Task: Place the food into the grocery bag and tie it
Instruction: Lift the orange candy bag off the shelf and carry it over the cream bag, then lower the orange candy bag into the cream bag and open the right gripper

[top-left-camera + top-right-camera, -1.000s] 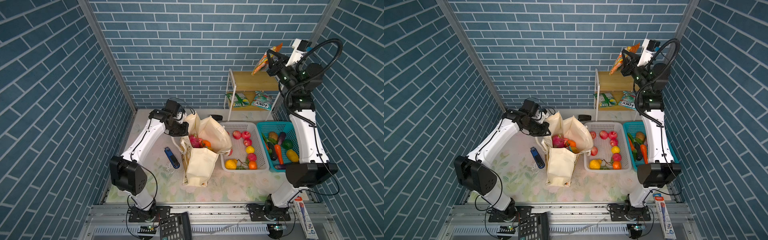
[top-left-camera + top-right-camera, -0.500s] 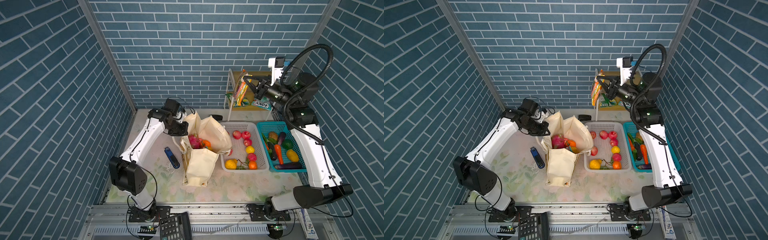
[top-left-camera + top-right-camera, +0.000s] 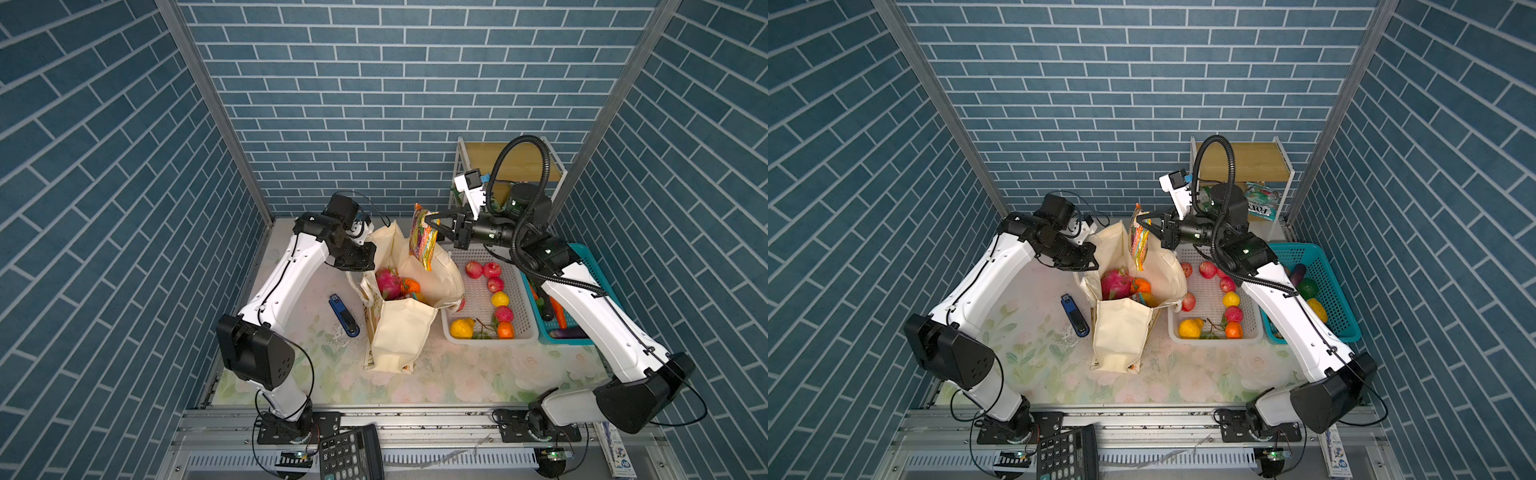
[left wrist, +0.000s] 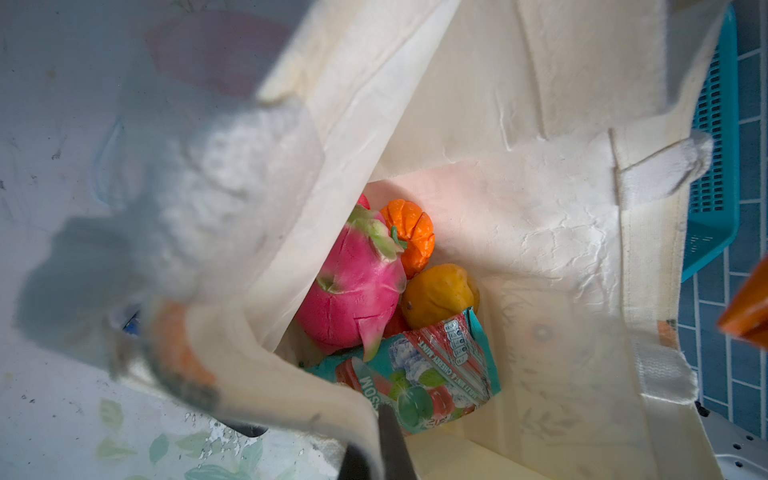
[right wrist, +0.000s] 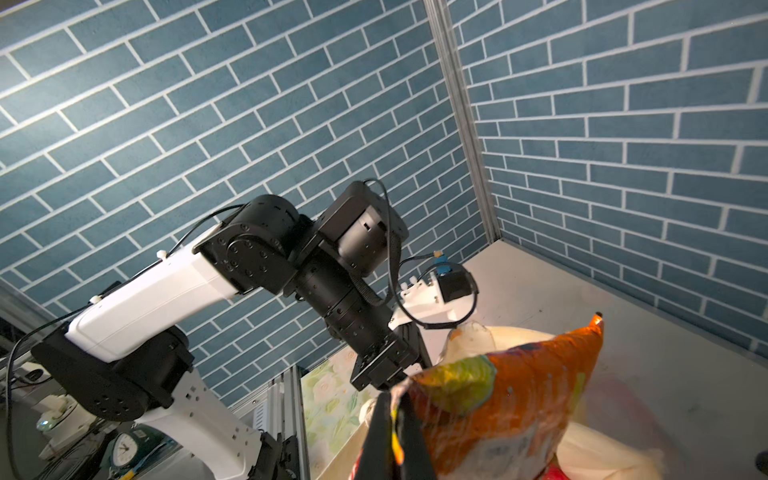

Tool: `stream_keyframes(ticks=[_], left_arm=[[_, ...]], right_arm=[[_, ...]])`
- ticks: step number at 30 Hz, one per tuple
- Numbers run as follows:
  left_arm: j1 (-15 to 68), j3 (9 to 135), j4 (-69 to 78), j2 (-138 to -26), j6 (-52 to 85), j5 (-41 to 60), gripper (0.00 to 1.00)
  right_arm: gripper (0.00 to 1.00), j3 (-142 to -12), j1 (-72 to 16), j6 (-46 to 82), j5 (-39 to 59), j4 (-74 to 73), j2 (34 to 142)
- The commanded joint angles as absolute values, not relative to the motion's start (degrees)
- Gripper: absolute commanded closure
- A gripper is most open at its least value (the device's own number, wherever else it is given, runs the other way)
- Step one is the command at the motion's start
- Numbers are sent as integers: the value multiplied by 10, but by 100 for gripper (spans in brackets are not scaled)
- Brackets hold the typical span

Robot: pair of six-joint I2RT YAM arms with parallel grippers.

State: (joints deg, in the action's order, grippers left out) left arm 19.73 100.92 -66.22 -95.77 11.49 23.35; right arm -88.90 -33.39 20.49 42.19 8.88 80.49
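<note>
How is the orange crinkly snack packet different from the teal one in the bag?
The orange crinkly snack packet hangs upright in the air, pinched by the right hand; the teal snack packet lies inside the cream canvas bag. The orange one is outside, by the bag's rim; the teal one sits beside the pink dragon fruit. Both are shiny packets.
</note>
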Motion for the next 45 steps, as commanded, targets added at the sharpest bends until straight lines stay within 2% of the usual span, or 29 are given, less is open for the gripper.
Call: stream_keyframes(ticks=[1, 10, 45], left_arm=[[195, 1017, -671, -948, 105, 232, 95], [195, 994, -652, -930, 121, 226, 95], [194, 975, -638, -908, 119, 215, 95]], right_arm=[[100, -895, -353, 177, 419, 77, 803], [100, -897, -375, 121, 423, 154, 838], [100, -842, -401, 67, 386, 173, 938]])
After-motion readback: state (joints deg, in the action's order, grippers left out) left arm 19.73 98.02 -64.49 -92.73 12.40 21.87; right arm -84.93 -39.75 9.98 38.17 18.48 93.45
